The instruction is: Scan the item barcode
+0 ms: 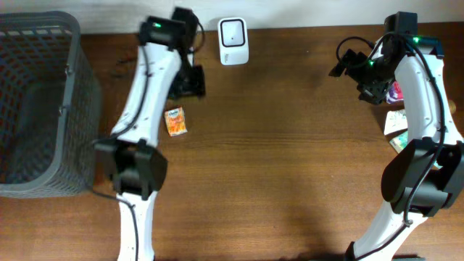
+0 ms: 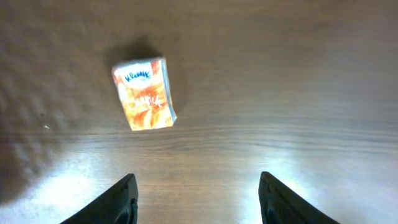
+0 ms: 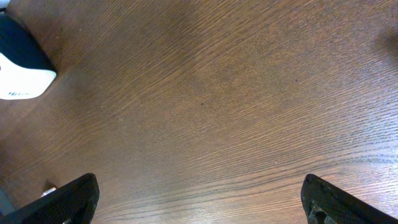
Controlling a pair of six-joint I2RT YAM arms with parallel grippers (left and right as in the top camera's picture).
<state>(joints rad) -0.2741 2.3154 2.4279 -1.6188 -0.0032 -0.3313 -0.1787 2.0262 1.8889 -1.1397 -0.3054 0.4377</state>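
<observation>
A small orange and white packet [image 1: 175,121] lies flat on the brown table, left of the middle. The left wrist view has the packet [image 2: 144,93] ahead of my left gripper [image 2: 199,200], whose two dark fingers stand apart over bare wood with nothing between them. From overhead, my left gripper [image 1: 187,81] hangs just behind the packet. A white barcode scanner [image 1: 233,41] stands at the back edge; its corner [image 3: 18,65] shows in the right wrist view. My right gripper [image 3: 206,199] is wide open above bare table, at the back right [image 1: 360,72].
A grey mesh basket [image 1: 40,109] fills the left edge of the table. Several more small packets [image 1: 397,119] lie at the right edge, partly hidden by the right arm.
</observation>
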